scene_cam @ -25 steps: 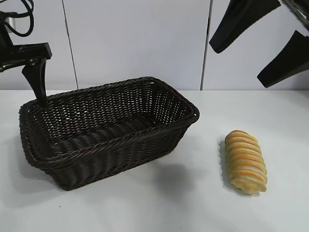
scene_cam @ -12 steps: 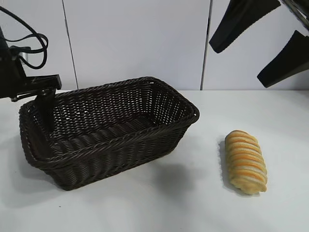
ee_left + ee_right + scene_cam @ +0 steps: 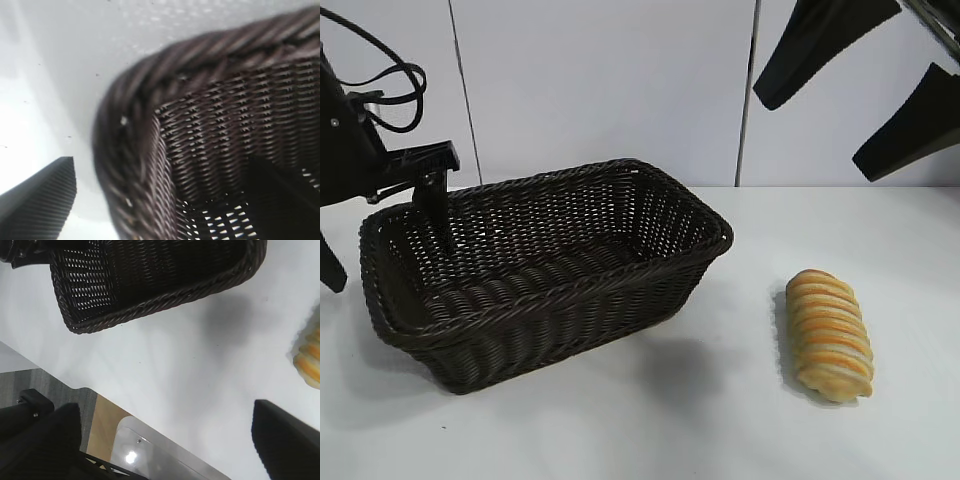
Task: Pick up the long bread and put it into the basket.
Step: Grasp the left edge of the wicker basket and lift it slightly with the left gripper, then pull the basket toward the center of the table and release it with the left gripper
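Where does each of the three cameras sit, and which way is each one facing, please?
Exterior view: sits in front of the table, facing both arms; shows the basket, the long bread, the left tool straddling the basket's end wall, and the open right tool high up.
Left wrist view: on the left arm, close over the basket's corner; one dark finger shows outside the rim.
Right wrist view: on the raised right arm, looking down at the table; both its fingers show.
Shared: the basket is in all three; the bread in exterior and right wrist.
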`<state>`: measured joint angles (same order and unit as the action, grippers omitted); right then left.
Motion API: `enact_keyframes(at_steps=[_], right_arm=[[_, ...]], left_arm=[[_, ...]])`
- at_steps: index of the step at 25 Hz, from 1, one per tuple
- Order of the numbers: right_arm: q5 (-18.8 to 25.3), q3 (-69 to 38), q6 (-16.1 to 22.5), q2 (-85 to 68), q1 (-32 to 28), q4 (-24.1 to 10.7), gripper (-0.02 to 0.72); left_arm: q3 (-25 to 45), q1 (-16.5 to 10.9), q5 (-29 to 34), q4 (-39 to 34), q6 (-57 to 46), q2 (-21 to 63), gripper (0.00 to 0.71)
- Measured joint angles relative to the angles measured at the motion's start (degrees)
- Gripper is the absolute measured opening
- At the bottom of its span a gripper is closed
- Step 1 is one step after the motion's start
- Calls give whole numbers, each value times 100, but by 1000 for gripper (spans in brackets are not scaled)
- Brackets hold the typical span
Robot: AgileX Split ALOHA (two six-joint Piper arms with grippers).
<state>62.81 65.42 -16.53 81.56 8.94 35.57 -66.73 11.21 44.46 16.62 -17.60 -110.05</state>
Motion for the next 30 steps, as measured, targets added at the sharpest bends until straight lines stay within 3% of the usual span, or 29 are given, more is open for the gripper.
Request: enact_keyframes(at_steps=[2,3,6,8,15,25,30], right_arm=[[0,0,0,0,0,0,639],[0,0,0,0,0,0,639],[0,0,0,0,0,-7,639],[0,0,0,0,0,-6,639],[0,0,0,0,0,-6,639],[0,0,0,0,0,-6,639],[-25,0,6,0,0,-6,639]], left_arm=[[1,0,-89,77,6,0,628],[1,0,-116,94,18,0,582],[1,0,-116,111,31,0,232],[1,0,-128,208,-15,0,104],[-49,-12,68,223,-7,0,102],[-1321,-278,2017,223,1281,0,101],[-2030,-273,2473,242,1729,0,101]])
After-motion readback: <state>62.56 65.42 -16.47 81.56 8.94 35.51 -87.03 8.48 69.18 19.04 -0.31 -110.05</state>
